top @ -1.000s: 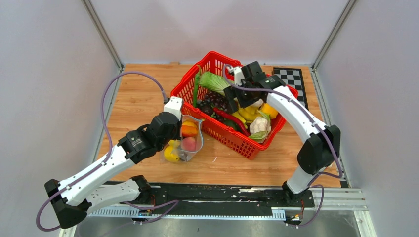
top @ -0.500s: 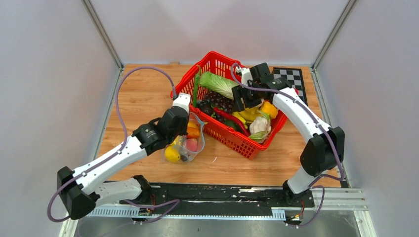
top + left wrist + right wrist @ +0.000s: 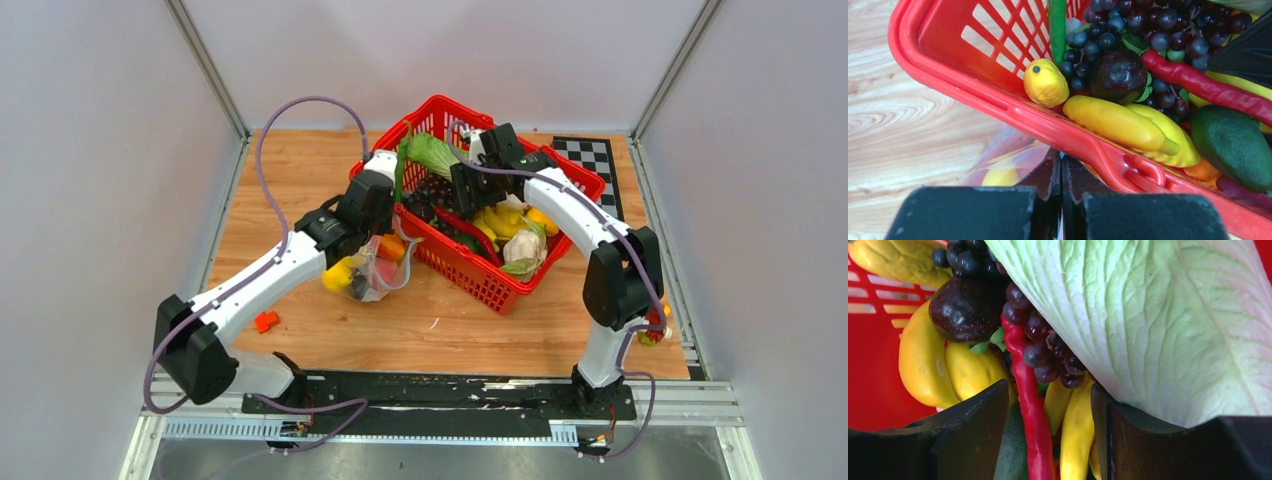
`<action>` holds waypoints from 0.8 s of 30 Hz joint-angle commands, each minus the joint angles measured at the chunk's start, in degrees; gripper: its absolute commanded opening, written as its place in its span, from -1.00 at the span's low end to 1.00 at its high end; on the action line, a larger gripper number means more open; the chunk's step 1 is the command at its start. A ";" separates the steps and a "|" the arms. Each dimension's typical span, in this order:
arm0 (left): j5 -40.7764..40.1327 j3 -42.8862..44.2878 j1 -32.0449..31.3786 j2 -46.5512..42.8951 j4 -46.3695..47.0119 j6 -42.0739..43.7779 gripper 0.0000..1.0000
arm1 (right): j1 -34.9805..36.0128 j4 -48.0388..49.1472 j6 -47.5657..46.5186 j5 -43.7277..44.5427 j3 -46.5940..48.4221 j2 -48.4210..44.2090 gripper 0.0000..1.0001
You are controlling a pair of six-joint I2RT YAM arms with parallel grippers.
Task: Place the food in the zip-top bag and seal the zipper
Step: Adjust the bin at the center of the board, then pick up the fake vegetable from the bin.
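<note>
The clear zip-top bag (image 3: 375, 268) hangs beside the red basket's left wall. It holds a yellow fruit (image 3: 340, 273), an orange piece (image 3: 392, 248) and a pinkish piece. My left gripper (image 3: 384, 222) is shut on the bag's top edge. In the left wrist view the jaws (image 3: 1062, 162) are pressed together on a sliver of the teal zipper, with the bag (image 3: 1008, 155) below. My right gripper (image 3: 463, 198) is open over the basket's produce. In the right wrist view (image 3: 1050, 440) a red chilli (image 3: 1030, 430) and yellow bananas (image 3: 1075, 435) lie between its fingers, ungripped.
The red basket (image 3: 480, 285) holds a green-white cabbage (image 3: 432, 155), dark grapes, a white cauliflower (image 3: 525, 250) and more produce. A small orange-red piece (image 3: 265, 321) lies on the wood at front left. A checkerboard (image 3: 590, 160) lies at back right. Walls enclose the table.
My left arm has carried the bag back, against the basket's left wall. A small orange-red piece now lies on the table at front left. My right gripper has shifted slightly left inside the basket.
</note>
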 commanded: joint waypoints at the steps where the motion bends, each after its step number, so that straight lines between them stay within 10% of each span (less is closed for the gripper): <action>1: 1.59 6.42 0.99 3.49 7.65 2.37 -1.00 | -1.28 14.04 5.73 6.94 3.08 2.06 0.23; 13: 6.42 -6.19 1.29 -9.59 3.93 -0.31 -1.00 | -5.71 -10.54 -21.33 -18.26 3.12 -4.40 0.49; 24: 12.20 -8.89 1.31 -16.12 -4.01 -2.42 -1.00 | -3.28 -16.33 -28.08 -18.01 1.49 -1.88 0.24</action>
